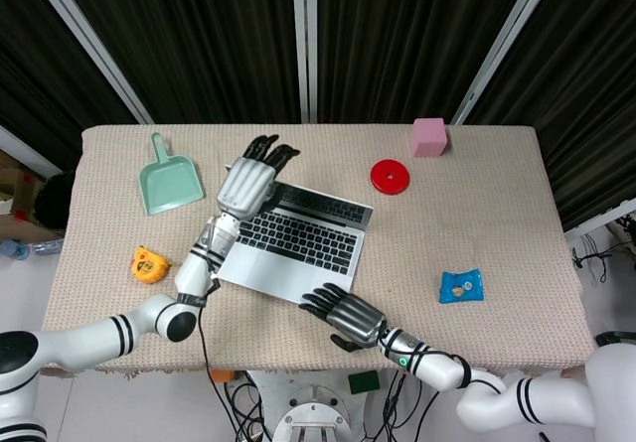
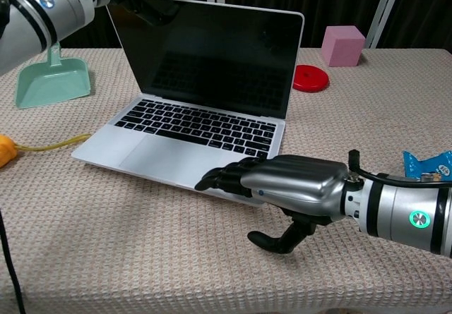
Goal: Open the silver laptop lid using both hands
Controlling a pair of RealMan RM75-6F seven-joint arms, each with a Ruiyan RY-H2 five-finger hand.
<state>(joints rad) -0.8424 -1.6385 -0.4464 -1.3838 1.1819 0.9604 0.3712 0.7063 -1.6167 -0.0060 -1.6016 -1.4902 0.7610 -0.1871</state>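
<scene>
With the silver laptop (image 2: 205, 109) open near table centre, left hand (image 1: 248, 186) holding its lid's 10 o'clock corner and right hand (image 2: 282, 184) flat, empty, on the 5 o'clock edge, further pushing could tip it backward.

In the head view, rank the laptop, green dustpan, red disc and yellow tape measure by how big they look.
1. laptop
2. green dustpan
3. red disc and yellow tape measure: they look alike, unranked.
</scene>
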